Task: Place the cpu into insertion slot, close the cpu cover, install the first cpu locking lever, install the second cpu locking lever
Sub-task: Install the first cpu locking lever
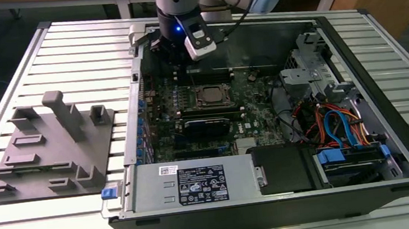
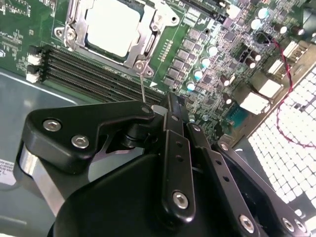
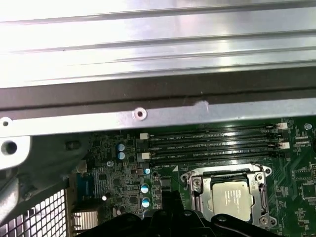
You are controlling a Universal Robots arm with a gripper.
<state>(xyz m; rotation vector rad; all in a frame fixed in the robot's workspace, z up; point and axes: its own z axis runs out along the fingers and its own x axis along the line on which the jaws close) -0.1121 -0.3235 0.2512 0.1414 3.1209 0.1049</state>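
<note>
- Second wrist view, nearest first: my gripper (image 2: 159,109) has its jaws drawn together with no gap that I can make out. The tip sits right at the free end of a thin locking lever (image 2: 142,86).
- Whether I pinch that wire or only press against it, I cannot tell.
- The lever stands up off the circuit board (image 2: 174,45), rising from the socket's corner and not lying flat. I judge the first lever not yet latched.
- Just beyond it, the cpu (image 2: 109,24) lies flat in the insertion slot (image 3: 193,183), silvery top up. The placing step looks done.
- The cpu cover (image 2: 146,45) lies down around the chip, which shows through its window. The closing step looks done as well.
- I cannot make out how the second lever stands, so I count it as left to do.
- The long memory slots (image 2: 89,69) run just beside the socket.
- In the exterior view, the socket lies at about 5 o'clock from my gripper, inside the open computer case (image 1: 388,147).
- At 9 o'clock from the case, a grey fixture (image 1: 50,146) rests on the slatted counter (image 1: 70,48).
</note>
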